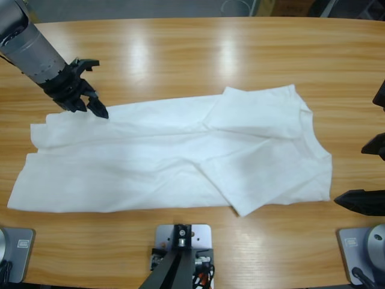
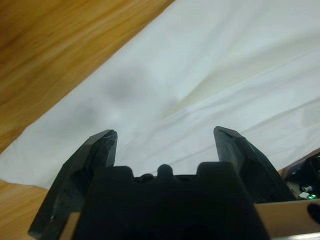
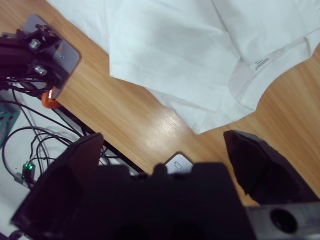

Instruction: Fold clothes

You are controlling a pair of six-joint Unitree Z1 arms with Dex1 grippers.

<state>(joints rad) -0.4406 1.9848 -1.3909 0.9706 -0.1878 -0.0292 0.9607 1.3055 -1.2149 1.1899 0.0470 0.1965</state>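
The clothes are one white T-shirt [image 1: 180,162], spread lengthwise across the wooden table [image 1: 210,54] with parts folded over its middle. My left gripper [image 1: 93,96] is open at the shirt's far left edge; in the left wrist view, white fabric [image 2: 200,75] fills the space under the left gripper [image 2: 165,135]. At the table's right end, my right gripper [image 1: 352,174] is open just off the shirt. The right wrist view shows the shirt [image 3: 175,50], its neck band with a small label [image 3: 260,62], and the right gripper [image 3: 165,140] above bare wood.
Bare wood runs along the far side of the table and in a strip in front of the shirt. Off the table's near edge, the right wrist view shows cables and electronics [image 3: 30,145].
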